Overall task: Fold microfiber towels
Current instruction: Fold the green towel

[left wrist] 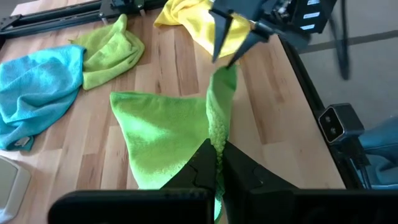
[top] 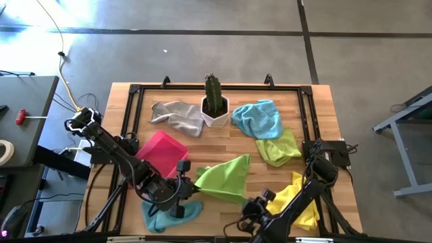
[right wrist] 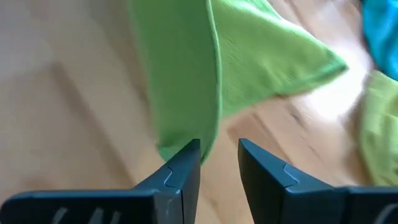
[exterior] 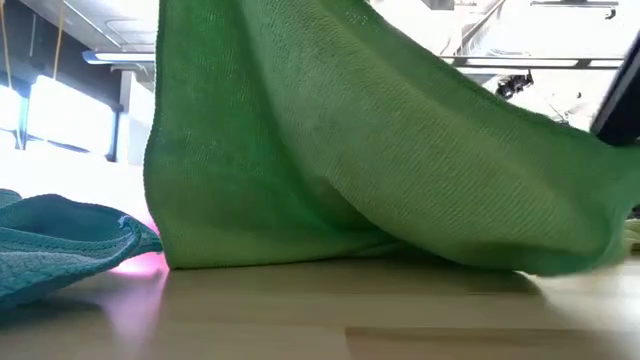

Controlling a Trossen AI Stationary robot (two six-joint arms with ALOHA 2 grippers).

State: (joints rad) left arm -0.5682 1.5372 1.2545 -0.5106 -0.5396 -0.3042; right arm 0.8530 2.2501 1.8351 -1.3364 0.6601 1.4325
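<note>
Seen from above, a bright green towel sits bunched and partly lifted at the lower centre of the wooden counter, stretched between two dark robot arms. The left hand, at the lower left of centre, is clamped shut on one edge of the green cloth; its wrist view shows the fabric pinched between the two closed fingers. The right hand, lower right of centre, stands partly open at the cloth's opposite corner; in its own wrist view the green edge hangs beside one finger, with a gap between the two tips, and whether it grips the cloth cannot be told. In the level view the raised green towel fills most of the frame, its lower edge resting on the counter, with a teal towel at lower left. From overhead, that teal towel lies crumpled under the left arm at the bottom edge, beside a pink tray. A yellow towel lies at lower right beneath the right arm, a lime towel sits right of centre, a light blue towel lies above it, and a grey towel rests at upper centre left, next to a potted cactus.
</note>
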